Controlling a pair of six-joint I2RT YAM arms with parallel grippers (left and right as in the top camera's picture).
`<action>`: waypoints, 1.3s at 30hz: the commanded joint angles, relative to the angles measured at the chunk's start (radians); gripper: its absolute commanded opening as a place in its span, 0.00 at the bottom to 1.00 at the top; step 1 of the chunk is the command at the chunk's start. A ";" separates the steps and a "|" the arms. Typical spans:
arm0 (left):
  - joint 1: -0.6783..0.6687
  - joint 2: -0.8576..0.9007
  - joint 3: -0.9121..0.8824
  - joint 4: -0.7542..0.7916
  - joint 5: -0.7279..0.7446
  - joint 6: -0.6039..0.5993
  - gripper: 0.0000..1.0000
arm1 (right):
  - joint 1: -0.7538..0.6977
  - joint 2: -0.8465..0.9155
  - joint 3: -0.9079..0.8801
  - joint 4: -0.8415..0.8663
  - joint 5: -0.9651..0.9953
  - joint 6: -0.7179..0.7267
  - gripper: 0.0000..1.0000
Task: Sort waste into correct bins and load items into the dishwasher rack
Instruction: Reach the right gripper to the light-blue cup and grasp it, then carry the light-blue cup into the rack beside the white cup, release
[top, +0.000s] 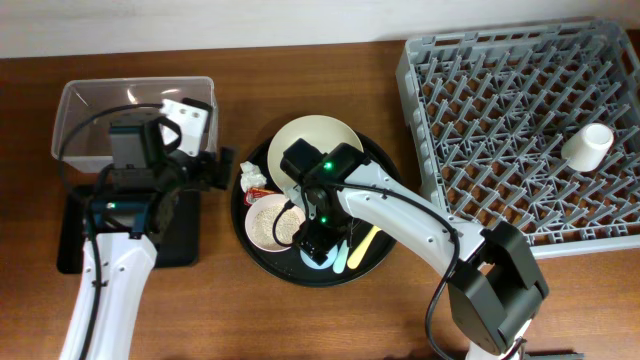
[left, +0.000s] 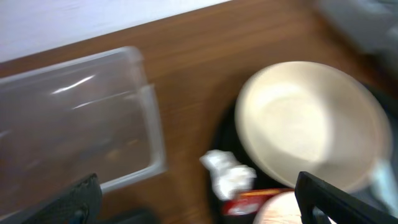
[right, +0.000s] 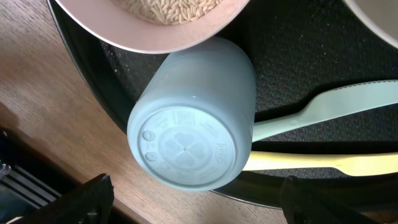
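Light-blue cup (right: 193, 124), right end effector (right: 194, 202) spread wide astride it (no contact), left end effector (left: 199, 199) gaping empty

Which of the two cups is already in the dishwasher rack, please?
The small white cup, which sits among the pegs at the right of the grey dishwasher rack. The light-blue cup lies on its side on the round black tray.

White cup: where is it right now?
Overhead, the white cup sits inside the grey dishwasher rack, near its right edge.

Embossed marks under light-blue cup (right: 189, 146) illegible.
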 joint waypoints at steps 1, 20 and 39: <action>0.105 0.000 0.025 0.002 -0.169 -0.050 0.99 | 0.003 0.001 -0.006 0.005 -0.010 -0.011 0.90; 0.301 0.000 0.025 -0.021 -0.147 -0.053 0.99 | 0.005 0.003 -0.094 0.116 -0.070 -0.078 0.99; 0.301 0.000 0.025 -0.022 -0.147 -0.053 0.99 | 0.005 0.003 -0.108 0.190 -0.058 -0.077 0.81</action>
